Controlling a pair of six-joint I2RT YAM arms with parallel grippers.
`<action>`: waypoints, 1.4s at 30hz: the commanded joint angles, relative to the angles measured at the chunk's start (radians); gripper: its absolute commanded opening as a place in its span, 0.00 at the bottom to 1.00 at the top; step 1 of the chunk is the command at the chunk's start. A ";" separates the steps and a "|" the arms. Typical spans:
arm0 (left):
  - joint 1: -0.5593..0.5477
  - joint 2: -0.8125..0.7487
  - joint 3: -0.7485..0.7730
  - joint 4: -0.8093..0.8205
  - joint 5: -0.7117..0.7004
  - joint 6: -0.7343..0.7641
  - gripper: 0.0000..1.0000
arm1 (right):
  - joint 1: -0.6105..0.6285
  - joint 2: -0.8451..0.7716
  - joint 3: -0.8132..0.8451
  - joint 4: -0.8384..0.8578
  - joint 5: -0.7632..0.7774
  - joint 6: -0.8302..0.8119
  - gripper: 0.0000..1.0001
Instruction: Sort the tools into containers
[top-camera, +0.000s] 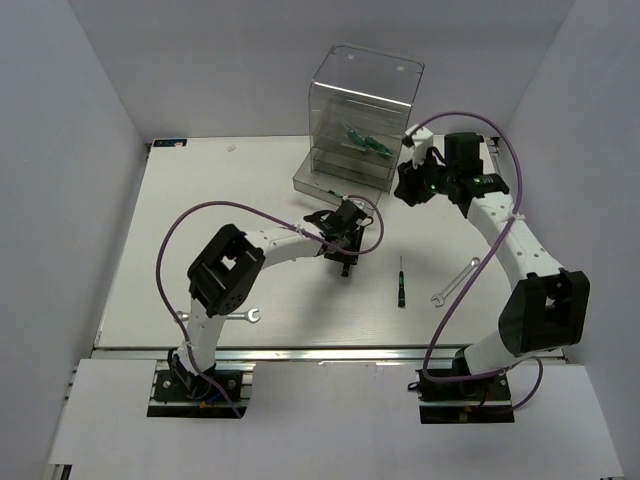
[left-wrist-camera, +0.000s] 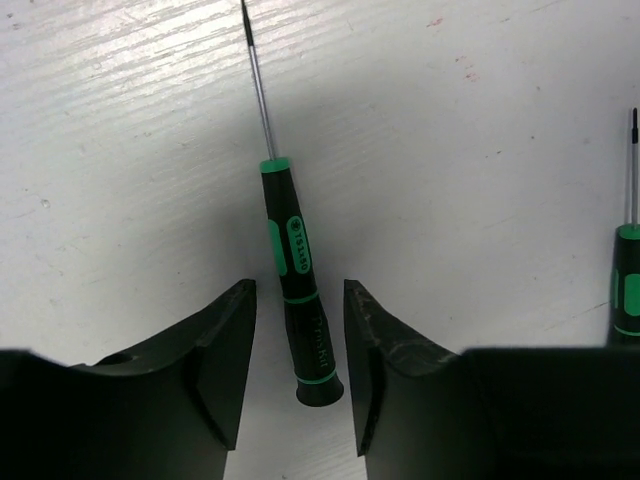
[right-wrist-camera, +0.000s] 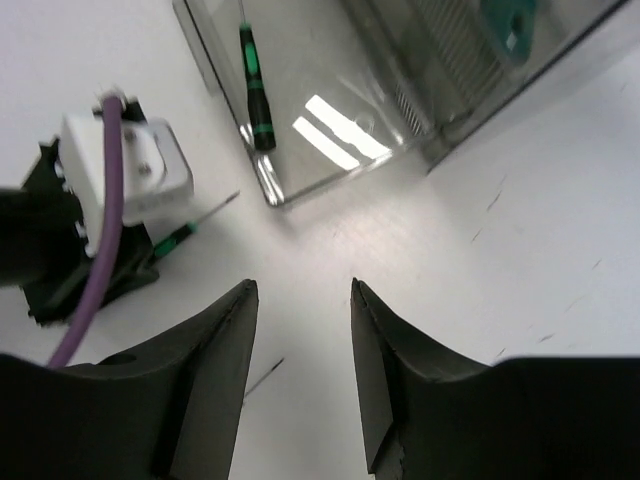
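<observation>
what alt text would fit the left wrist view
A green-and-black screwdriver lies on the white table, its handle end between the fingers of the open left gripper, clear of both. A second screwdriver shows at the right edge.

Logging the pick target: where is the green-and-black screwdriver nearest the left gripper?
In the left wrist view, the green-and-black screwdriver lies flat on the white table. Its handle end sits between the open fingers of the left gripper, touching neither.
</observation>
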 joint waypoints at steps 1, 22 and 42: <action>-0.005 0.012 0.022 -0.068 -0.020 0.007 0.49 | -0.029 -0.045 -0.070 0.057 -0.029 0.042 0.48; -0.031 -0.149 -0.028 -0.161 -0.091 0.037 0.00 | -0.088 -0.231 -0.354 0.060 -0.033 0.056 0.49; 0.331 -0.210 -0.038 0.472 0.582 -0.401 0.00 | -0.089 -0.279 -0.449 0.098 0.030 0.076 0.49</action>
